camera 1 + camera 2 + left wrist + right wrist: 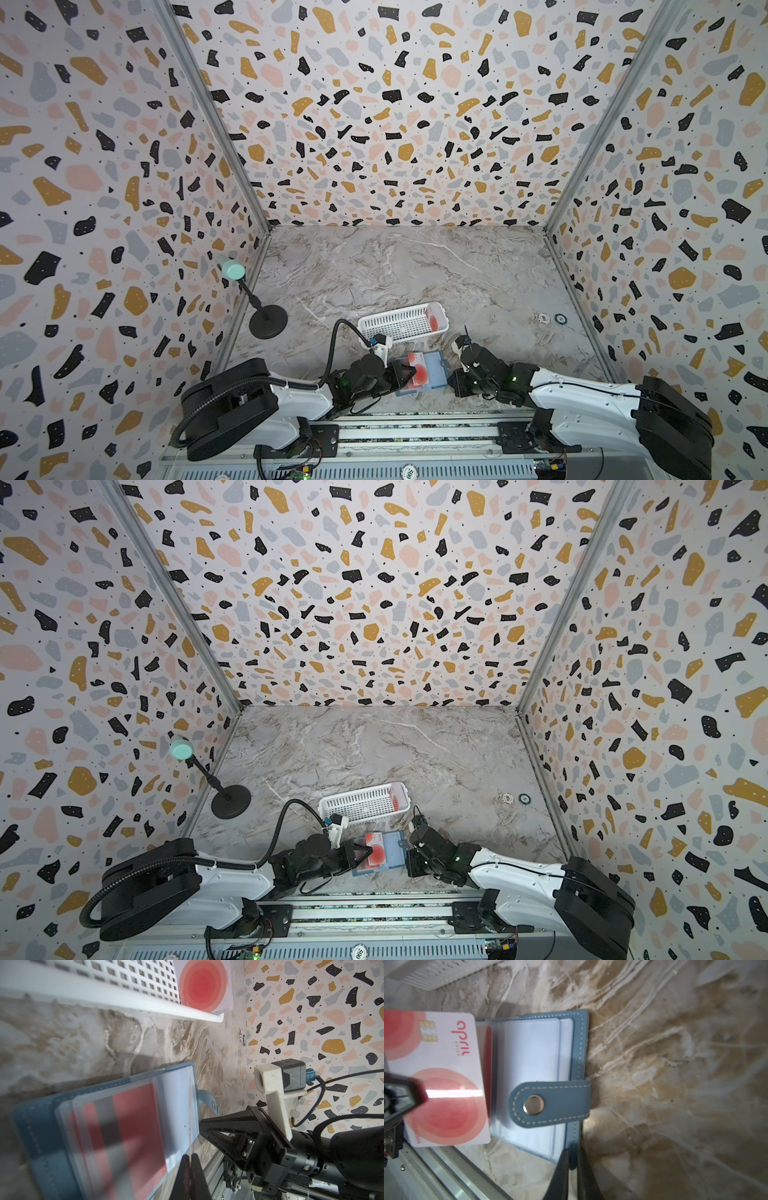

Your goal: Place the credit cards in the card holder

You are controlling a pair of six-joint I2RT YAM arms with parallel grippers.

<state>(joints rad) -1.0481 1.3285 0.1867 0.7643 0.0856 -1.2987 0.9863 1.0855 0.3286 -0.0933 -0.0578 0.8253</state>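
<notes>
While the left claw (409, 374) clenches a card (420, 374), the right claw (451, 377) nips the holder (435, 368).

In both top views terrazzo-print walls (374, 584) box in the marble table (374, 750). The open holder (392, 848) lies between the claws, with a white basket (399, 322) just beyond them and a black stand (268, 320) far past the left claw. Left wrist view: a stowed card's (133, 1126) red, dark-striped back lies blurred in the holder's pockets, and the right claw (202, 1126) is at their far edge. Another card (202, 985) lies in the basket. Right wrist view: close-set fingers (560, 1172) straddle the cover's corner, and the pale card face lies left of the snap tab (550, 1103).
</notes>
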